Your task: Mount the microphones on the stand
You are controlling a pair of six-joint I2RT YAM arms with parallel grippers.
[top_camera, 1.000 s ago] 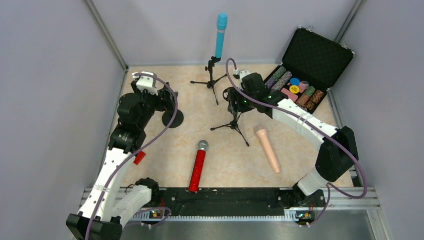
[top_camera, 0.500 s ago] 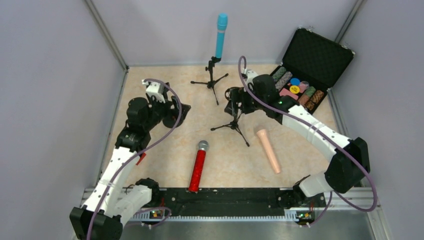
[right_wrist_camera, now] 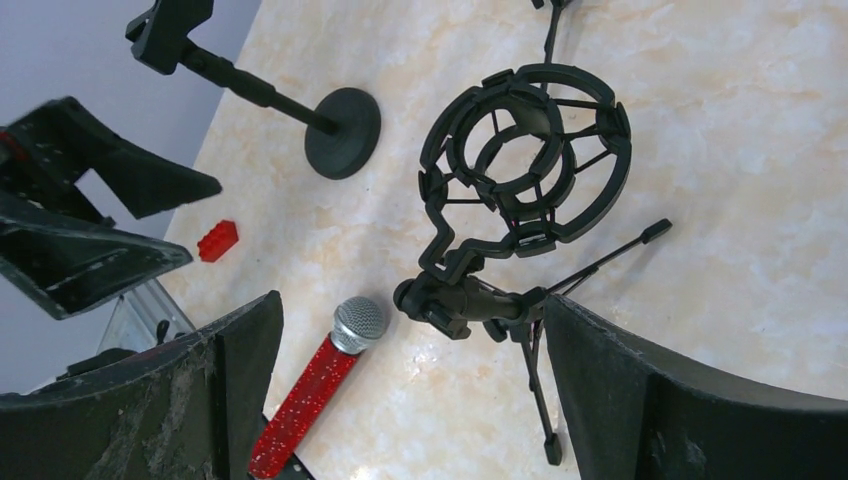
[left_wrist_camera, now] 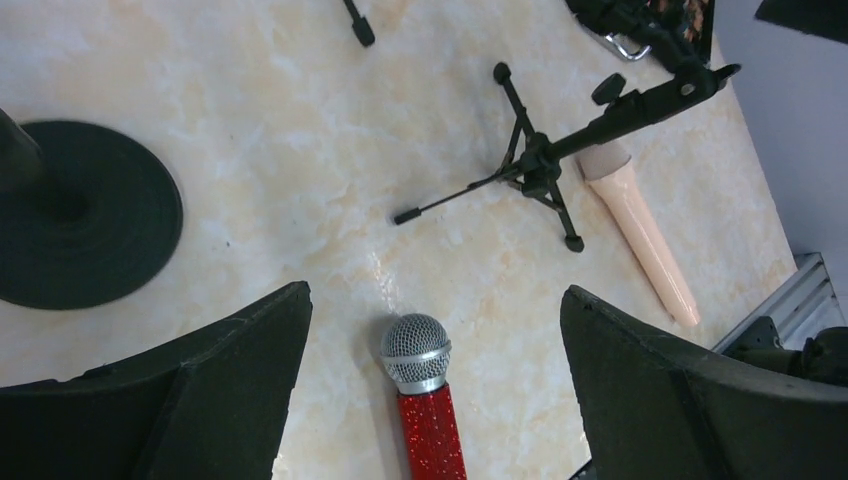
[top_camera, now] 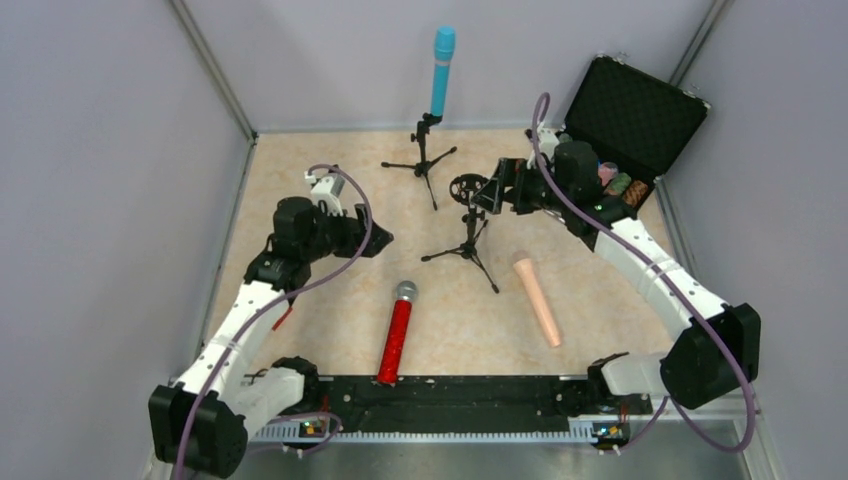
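Grey walls close in a pale marbled counter (top_camera: 330,330), with the two arm bases at its near edge. At the back a blue microphone (top_camera: 441,70) stands upright in the clip of a tripod stand (top_camera: 422,152). Nearer the middle is a second tripod stand (top_camera: 468,232) topped by an open ring holder (top_camera: 466,187) with nothing in it.

A red microphone (top_camera: 397,335) lies flat on the counter, its silver mesh head pointing away from the bases and its butt end at the black rail along the near edge. A peach microphone (top_camera: 536,298) lies flat to the right of it. Its wider end is just beside a leg of the second tripod stand and its body slants toward the near right.

The left fingers (top_camera: 372,238) hang over the counter, spread wide and holding nothing. In the left wrist view the red microphone's mesh head (left_wrist_camera: 415,350) shows below and between them. A round-base stand (left_wrist_camera: 90,225) sits off to one side in that view.

The right fingers (top_camera: 497,193) are also spread wide and empty, just beside the ring holder. The right wrist view looks past them onto the ring (right_wrist_camera: 525,160); I cannot tell if they touch it.

An open black case (top_camera: 625,110) holding coloured chips sits at the far right corner. A small red block (top_camera: 280,317) lies on the counter near the left arm.
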